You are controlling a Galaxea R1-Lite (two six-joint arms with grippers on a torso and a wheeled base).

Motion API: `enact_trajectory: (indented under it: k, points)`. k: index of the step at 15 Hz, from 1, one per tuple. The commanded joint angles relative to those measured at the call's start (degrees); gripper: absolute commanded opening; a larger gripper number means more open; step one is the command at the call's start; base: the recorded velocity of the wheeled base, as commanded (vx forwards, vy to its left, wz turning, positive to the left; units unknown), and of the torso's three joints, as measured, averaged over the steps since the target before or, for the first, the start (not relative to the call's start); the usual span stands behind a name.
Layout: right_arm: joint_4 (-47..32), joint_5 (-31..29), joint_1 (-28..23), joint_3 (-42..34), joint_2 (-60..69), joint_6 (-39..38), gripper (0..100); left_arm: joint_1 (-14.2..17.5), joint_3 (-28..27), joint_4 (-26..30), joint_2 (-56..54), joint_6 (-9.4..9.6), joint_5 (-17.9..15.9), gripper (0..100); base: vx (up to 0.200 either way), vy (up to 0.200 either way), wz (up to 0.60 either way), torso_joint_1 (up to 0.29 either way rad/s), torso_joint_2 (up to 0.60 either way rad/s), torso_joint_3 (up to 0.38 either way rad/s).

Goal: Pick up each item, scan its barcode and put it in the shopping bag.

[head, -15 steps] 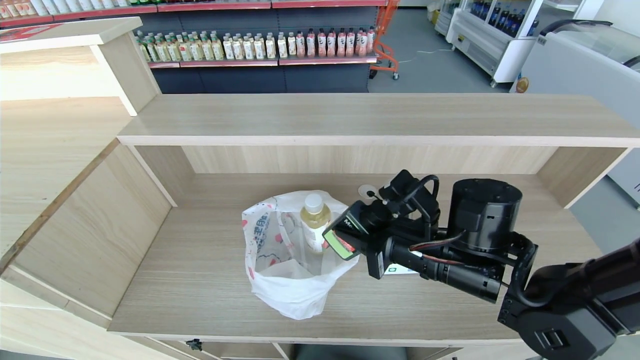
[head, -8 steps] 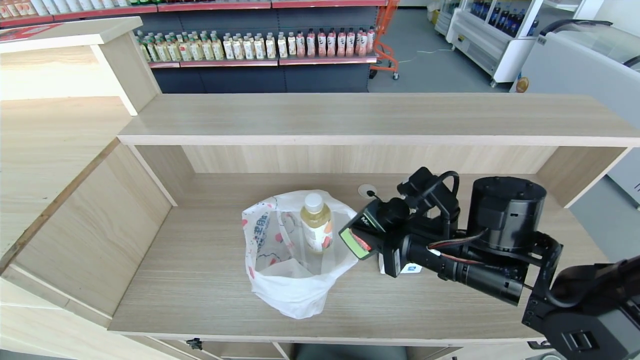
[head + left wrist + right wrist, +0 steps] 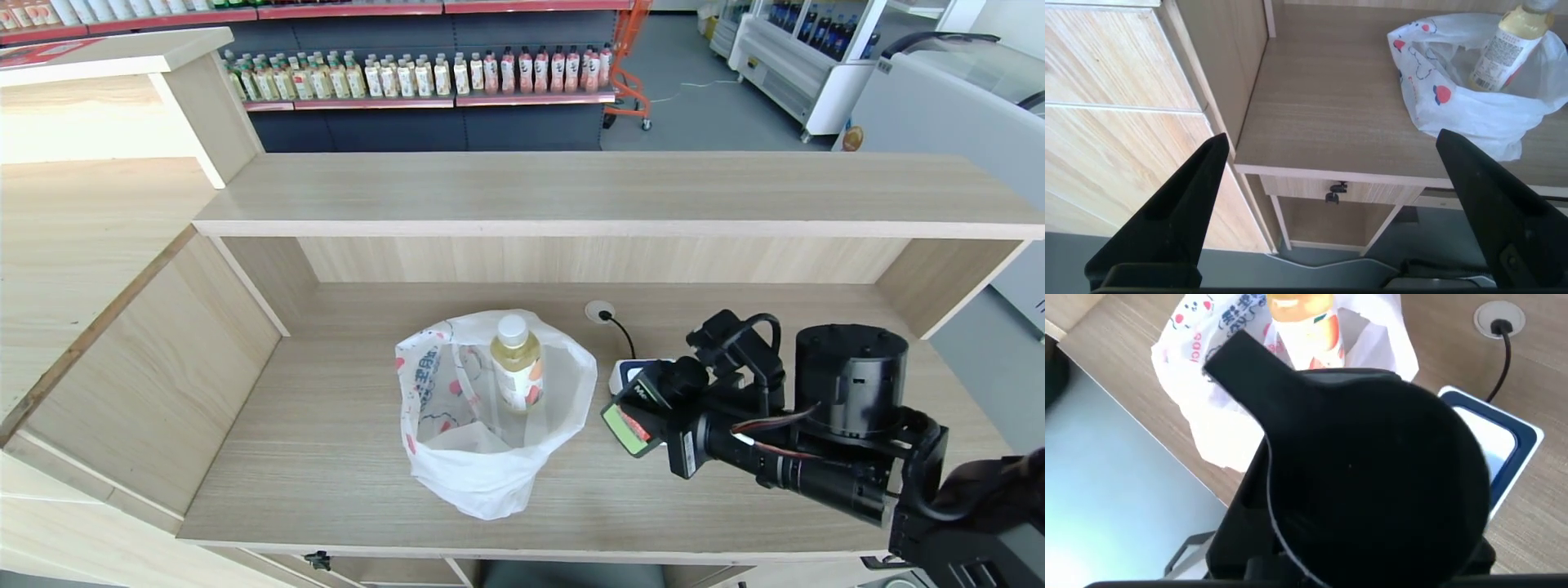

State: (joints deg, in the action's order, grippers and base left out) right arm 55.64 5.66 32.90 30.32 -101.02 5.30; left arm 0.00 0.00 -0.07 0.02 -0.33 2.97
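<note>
The left tool [image 3: 1331,214] hangs spread wide, with nothing between its fingers, off the near edge of the tabletop [image 3: 326,457]. At the middle of the head view the bag [image 3: 482,490] and the bottle [image 3: 516,371] standing upright inside it lie just as they did a second ago. The right tool [image 3: 663,402] has swung rightward and lower, from the bag's right rim to the right-centre of the frame. A dark item [image 3: 625,429] with a green-and-red end face sits at its tip, now apart from the bag. It is still moving just in front of a white-and-blue box [image 3: 622,374] whose cable [image 3: 624,331] runs back to a hole in the tabletop. The right tool is closed on the dark item. I take the box for the scanner, so the dark item looks to be at its scanning step, with bagging yet to come. The bottle is already packed. As for writing, the bag bears red and dark print and the bottle a white label with an orange patch. The dark item has pale letters on its side. All are too small to read with confidence.
</note>
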Motion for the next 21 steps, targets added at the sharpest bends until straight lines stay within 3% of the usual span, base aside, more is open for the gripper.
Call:
enact_trajectory:
  k: [1,9,13,16,21]
  points:
    - [0.0,-0.2,-2.0,-1.4,-2.2,0.0,0,0.0,0.0,0.0,0.0,-0.02,0.0,100,0.000,0.000,0.00,0.000,0.00,0.000]
    - [0.3,-3.4,-3.7,13.3,-13.4,0.4,0,0.0,0.0,0.0,0.0,-0.02,0.1,100,0.000,0.000,0.00,0.000,0.00,0.000]
    - [0.8,-2.9,0.5,6.7,-10.9,-2.5,0,0.0,0.0,0.0,0.0,-0.02,0.0,100,0.000,0.000,0.00,0.000,0.00,0.000]
    - [5.3,-2.3,0.8,6.6,-14.6,-3.6,0,0.0,0.0,0.0,0.0,-0.02,0.0,100,0.000,0.000,0.00,0.000,0.00,0.000]
    - [5.7,8.2,0.1,7.1,-14.8,-7.8,0,0.0,0.0,0.0,0.0,-0.02,0.0,100,0.000,0.000,0.00,0.000,0.00,0.000]
